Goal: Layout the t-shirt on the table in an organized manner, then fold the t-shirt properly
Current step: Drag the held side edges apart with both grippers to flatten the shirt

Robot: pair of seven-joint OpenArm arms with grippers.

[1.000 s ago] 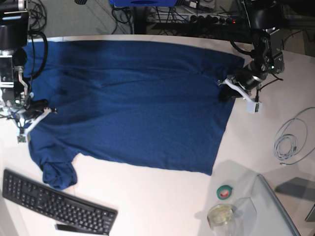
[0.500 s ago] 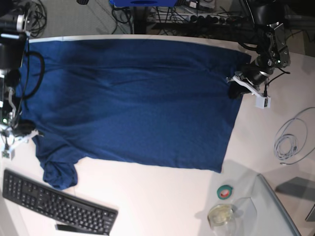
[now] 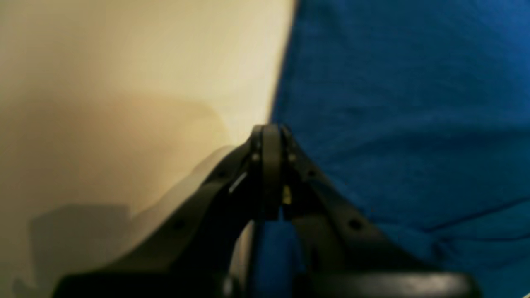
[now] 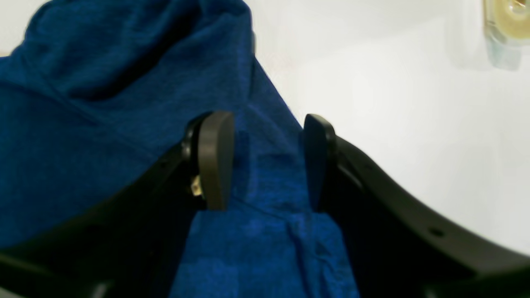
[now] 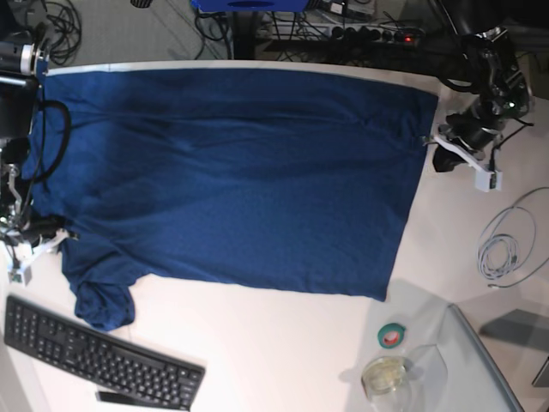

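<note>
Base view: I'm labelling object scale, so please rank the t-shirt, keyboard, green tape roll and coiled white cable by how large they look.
Largest to smallest as they look:
1. t-shirt
2. keyboard
3. coiled white cable
4. green tape roll
None of them look close in size.

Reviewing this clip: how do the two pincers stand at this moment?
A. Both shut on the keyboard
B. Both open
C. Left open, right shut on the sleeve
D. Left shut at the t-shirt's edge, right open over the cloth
D. The left pincer has its tips pressed together at the t-shirt hem, while the right pincer shows a clear gap with cloth between its pads.
</note>
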